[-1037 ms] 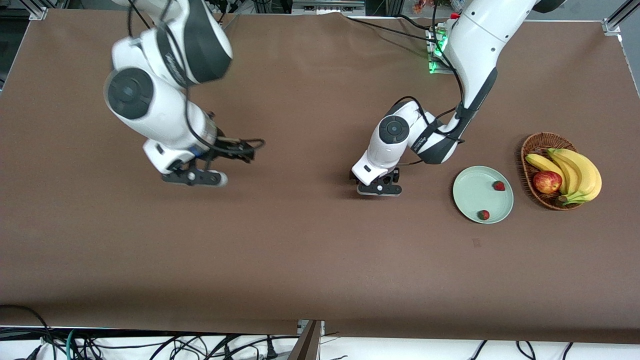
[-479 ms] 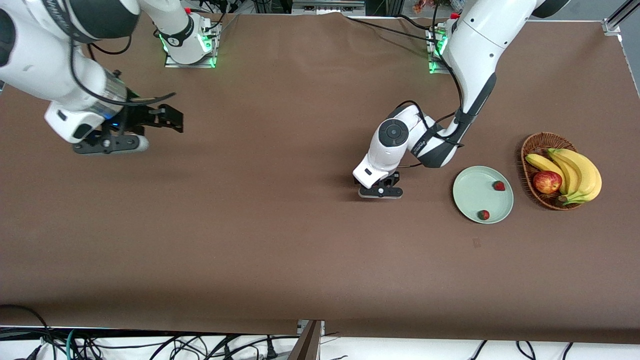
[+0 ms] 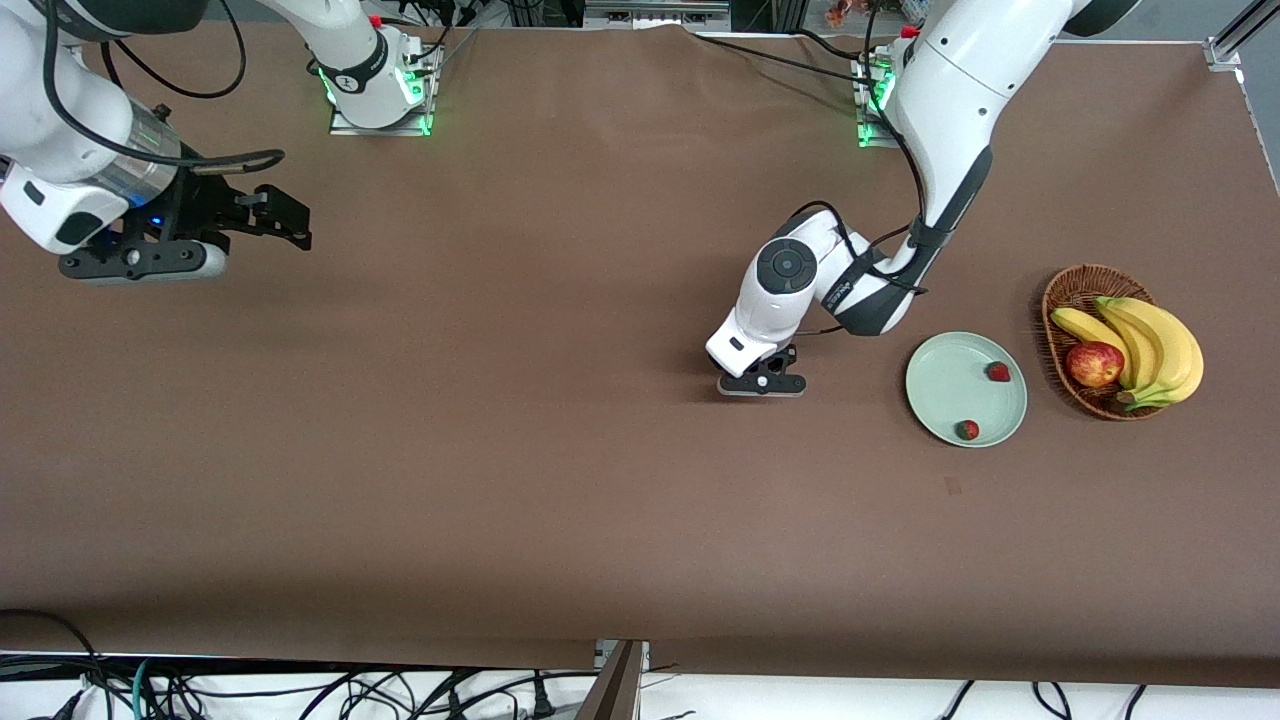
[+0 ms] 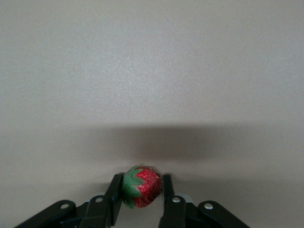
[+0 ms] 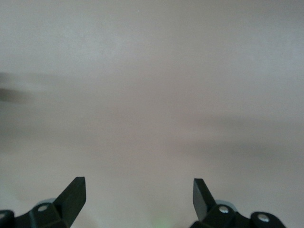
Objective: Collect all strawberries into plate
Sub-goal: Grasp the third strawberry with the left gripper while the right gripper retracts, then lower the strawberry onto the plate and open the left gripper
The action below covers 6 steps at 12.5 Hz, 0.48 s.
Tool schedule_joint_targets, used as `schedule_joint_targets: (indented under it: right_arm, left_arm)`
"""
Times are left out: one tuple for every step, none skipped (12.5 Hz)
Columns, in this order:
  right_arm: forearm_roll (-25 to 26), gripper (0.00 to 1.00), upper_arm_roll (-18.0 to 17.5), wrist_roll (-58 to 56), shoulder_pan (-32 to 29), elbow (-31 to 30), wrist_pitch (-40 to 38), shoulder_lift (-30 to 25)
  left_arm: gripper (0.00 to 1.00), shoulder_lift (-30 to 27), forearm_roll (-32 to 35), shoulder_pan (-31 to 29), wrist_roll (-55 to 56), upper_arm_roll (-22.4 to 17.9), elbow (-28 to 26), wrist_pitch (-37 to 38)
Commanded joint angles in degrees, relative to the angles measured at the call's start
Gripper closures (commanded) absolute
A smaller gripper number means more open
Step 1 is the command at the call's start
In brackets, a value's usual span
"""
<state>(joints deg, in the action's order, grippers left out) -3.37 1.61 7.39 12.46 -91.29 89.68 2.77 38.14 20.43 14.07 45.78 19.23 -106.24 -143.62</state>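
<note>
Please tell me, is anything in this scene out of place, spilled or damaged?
Nothing stands out. Two strawberries lie in the plate; the third strawberry sits between the left gripper's fingers. The fruit basket is tidy. The open right gripper waits aside.

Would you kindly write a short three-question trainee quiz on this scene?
1. How many strawberries lie on the plate?
2. True or false: the left pincer is shut on a strawberry.
3. The right pincer is: A) open over bare table B) over the basket C) holding the apple.

Key:
1. Two: one toward the basket, one nearer the front camera.
2. True.
3. A.
</note>
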Motion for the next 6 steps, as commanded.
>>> schedule_joint_targets:
  right_arm:
    - [1.78, 0.01, -9.59, -3.51, -10.68, -1.35, 0.32, -1.80]
    - [1.96, 0.01, -9.61, -3.95, -10.70, -1.17, 0.41, -1.72]
    - [2.05, 0.01, -9.52, -3.96, -10.79, -0.65, 0.24, -1.54]
    - [2.05, 0.01, -9.52, -3.96, -10.79, -0.20, 0.23, -1.45]
    - [2.31, 0.01, -9.52, -3.96, -10.79, 0.06, 0.23, -1.36]
    - [3.01, 0.01, -9.61, -3.96, -10.70, 0.50, 0.23, -1.28]
  left_arm:
    - [1.00, -2.00, 1.10, -2.80, 0.10, 0.28, 0.77, 0.97]
    - [1.00, -3.15, 1.10, -4.47, -2.17, 0.81, 0.25, 1.24]
    - [1.00, -4.47, 1.02, -6.05, -6.80, 0.81, -0.10, 3.07]
    - [1.00, -6.31, 1.02, -7.98, -11.20, 0.81, -0.98, 5.87]
    - [1.00, -8.33, 1.02, -10.35, -15.33, 0.81, -3.08, 7.38]
    - [1.00, -10.52, 0.93, -12.64, -19.38, 0.81, -5.88, 7.39]
